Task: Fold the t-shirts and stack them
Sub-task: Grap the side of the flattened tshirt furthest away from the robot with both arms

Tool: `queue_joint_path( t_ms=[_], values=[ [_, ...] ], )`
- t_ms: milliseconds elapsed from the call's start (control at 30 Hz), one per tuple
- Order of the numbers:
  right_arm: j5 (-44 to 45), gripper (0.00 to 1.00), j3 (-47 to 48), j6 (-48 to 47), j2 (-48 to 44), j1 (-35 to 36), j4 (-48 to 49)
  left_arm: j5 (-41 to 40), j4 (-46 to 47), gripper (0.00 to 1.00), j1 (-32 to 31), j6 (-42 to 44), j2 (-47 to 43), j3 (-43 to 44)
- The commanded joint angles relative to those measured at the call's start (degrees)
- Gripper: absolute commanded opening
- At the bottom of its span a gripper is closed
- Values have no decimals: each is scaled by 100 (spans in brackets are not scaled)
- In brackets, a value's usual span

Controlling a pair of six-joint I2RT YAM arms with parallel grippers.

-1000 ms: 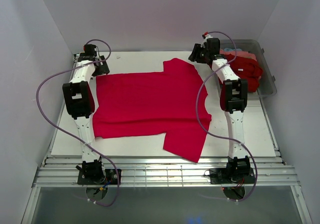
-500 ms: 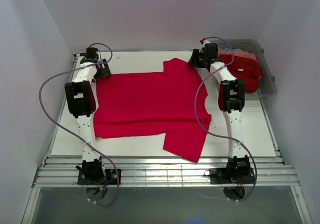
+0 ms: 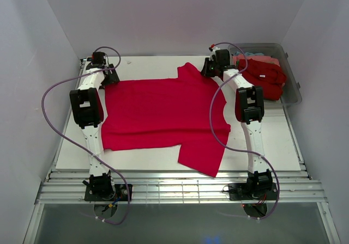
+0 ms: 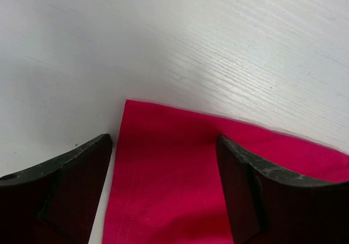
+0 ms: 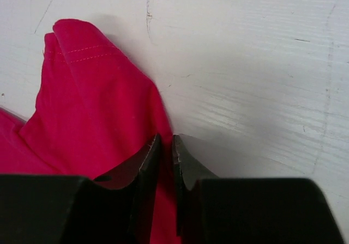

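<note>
A red t-shirt (image 3: 163,110) lies spread flat on the white table (image 3: 147,64), one sleeve at the far right and one at the near right. My left gripper (image 3: 109,76) is open and low over the shirt's far left corner. In the left wrist view (image 4: 163,139) the fingers stand either side of that corner (image 4: 174,189). My right gripper (image 3: 208,69) is at the far sleeve. In the right wrist view (image 5: 165,140) its jaws are shut on the edge of the red cloth (image 5: 92,102).
A clear plastic bin (image 3: 294,94) stands at the far right with red and pink garments (image 3: 267,75) heaped in it. White walls close in the table on the left, back and right. Purple cables loop beside both arms.
My right gripper has moved left, away from the bin, onto the far sleeve of the shirt. The left gripper has barely shifted. The shirt lies as before.
</note>
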Motion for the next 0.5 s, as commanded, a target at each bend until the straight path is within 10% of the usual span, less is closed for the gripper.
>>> queue_joint_path(
  t_ms=[0, 167, 467],
  values=[
    [88, 21, -154, -199, -175, 34, -415, 282, -64, 85, 0, -112, 26, 17],
    [123, 19, -224, -243, -245, 34, -424, 282, -152, 68, 0, -112, 79, 26],
    [97, 17, -207, -244, -280, 34, -353, -157, -161, 66, 9, -7, 149, 253]
  ],
)
